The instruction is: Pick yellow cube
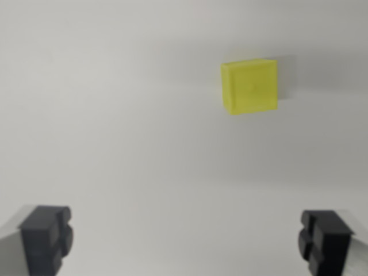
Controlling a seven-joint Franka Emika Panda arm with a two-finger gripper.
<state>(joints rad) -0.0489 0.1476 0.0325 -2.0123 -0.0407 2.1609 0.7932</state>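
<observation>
Yellow cube (pixel 250 87) lay on the pale table (pixel 115 115) in the upper right of the frame, well apart from the gripper (pixel 187 241), whose dark fingertips (pixel 46 236) stood wide and empty at the bottom corners. Best practice, I judged, was to centre the cube between them, square to its faces, before descending.

A plain white table (pixel 115 132) fills the wrist view (matte, unmarked). The light is soft and even.
</observation>
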